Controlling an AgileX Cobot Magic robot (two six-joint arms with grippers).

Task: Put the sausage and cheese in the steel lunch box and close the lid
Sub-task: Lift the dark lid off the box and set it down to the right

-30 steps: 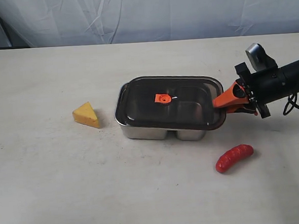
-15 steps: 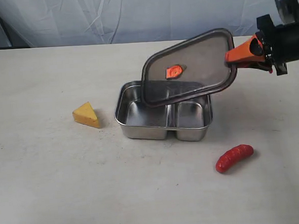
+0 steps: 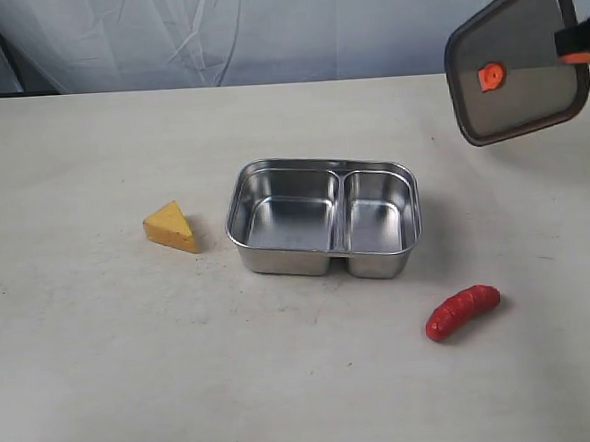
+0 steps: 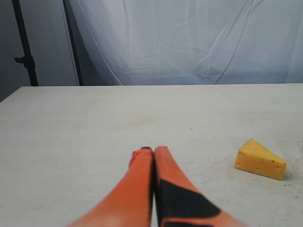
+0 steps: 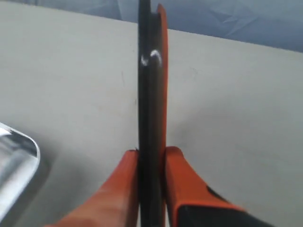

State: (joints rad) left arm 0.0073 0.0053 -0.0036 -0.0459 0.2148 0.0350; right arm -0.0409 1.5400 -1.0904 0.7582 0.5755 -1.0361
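The steel lunch box [image 3: 242,206] stands uncovered mid-table, both compartments empty. Left of it lies the yellow cheese [image 3: 169,227] wedge, which shows in the left wrist view as well, cheese [image 4: 260,160]. The red sausage [image 3: 462,311] lies in front of the box to the right. High at the right edge, my right gripper [image 3: 571,44] is shut on the rim of the dark lid [image 3: 514,59], held tilted in the air; the right wrist view sees the lid [image 5: 150,94] edge-on between the fingers [image 5: 125,189]. My left gripper [image 4: 152,152] is shut and empty, well above the table.
A white cloth backdrop [image 3: 263,28] hangs behind the table's far edge. A corner of the lunch box [image 5: 14,156] shows in the right wrist view. A dark stand [image 4: 23,45] rises behind the table in the left wrist view.
My right gripper has lifted the lid off the box and carried it up and to the right, tilting it toward upright. The box now stands uncovered. The left gripper stayed shut.
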